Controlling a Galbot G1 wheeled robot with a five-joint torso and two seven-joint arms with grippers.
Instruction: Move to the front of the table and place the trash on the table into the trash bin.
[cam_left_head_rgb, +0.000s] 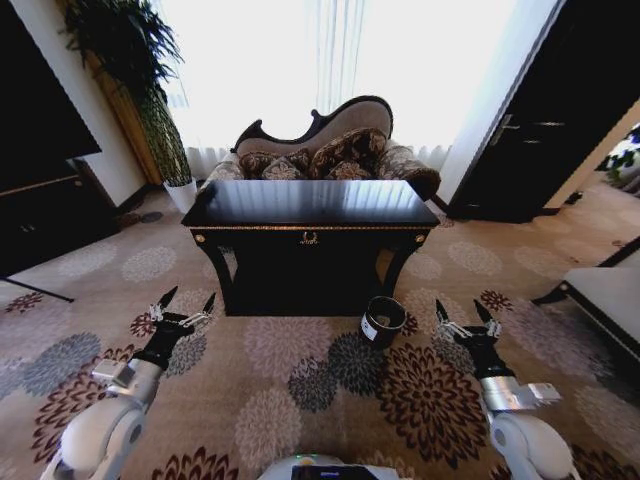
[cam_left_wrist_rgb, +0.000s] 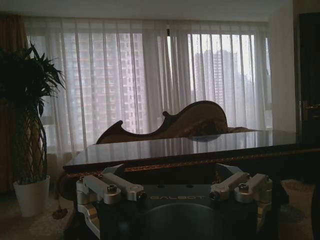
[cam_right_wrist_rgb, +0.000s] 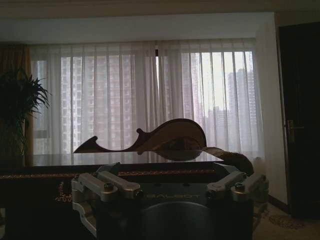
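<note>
Trash bin (cam_left_head_rgb: 383, 321) stands on carpet between both grippers' spread, empty fingers (cam_left_head_rgb: 208, 304), nearer the right.

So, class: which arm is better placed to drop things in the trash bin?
Probably right. The trash bin stands on the carpet closer to the open right gripper than to the left gripper.

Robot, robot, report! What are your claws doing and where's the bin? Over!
Left gripper and right gripper open, held at about tabletop height. Bin on floor by table front, right side. Path ahead open.
</note>
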